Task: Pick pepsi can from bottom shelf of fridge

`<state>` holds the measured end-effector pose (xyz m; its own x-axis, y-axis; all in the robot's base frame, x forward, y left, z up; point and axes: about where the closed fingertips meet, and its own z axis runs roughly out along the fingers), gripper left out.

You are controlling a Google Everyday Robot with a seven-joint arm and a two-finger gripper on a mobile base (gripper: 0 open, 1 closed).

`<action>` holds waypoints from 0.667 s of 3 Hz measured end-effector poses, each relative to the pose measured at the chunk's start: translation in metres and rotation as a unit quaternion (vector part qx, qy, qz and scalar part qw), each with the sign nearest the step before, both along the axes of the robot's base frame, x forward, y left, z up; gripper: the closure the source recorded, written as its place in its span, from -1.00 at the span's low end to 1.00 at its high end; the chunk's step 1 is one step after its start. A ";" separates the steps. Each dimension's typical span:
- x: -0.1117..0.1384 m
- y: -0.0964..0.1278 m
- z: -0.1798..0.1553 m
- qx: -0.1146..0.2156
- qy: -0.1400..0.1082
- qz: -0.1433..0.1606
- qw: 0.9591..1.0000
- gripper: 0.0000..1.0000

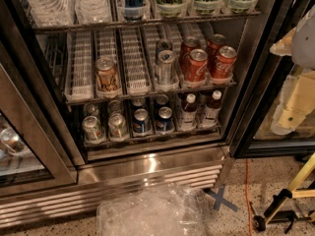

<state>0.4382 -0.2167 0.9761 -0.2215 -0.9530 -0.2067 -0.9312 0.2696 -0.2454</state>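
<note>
Right now, fridge [147, 163] door stands open. Pepsi can [165, 120] sits upright at front of bottom shelf [147, 137], mid lane, a 2nd blue can [141, 121] just beside on its left, small bottles [189, 110] on its right. Silver cans [93, 128] fill the left lanes. Red cola cans [209, 62] are on the rack above. Gripper [284, 122] hangs at far right, outside the cabinet by the glass door, well apart from the can; holds nothing visible, fully open.
</note>
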 end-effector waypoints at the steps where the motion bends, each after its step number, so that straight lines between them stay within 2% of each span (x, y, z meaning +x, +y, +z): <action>1: 0.000 0.000 0.000 0.000 0.000 0.000 1.000 -1.00; 2: 0.001 0.000 -0.012 0.015 -0.002 -0.013 1.000 -1.00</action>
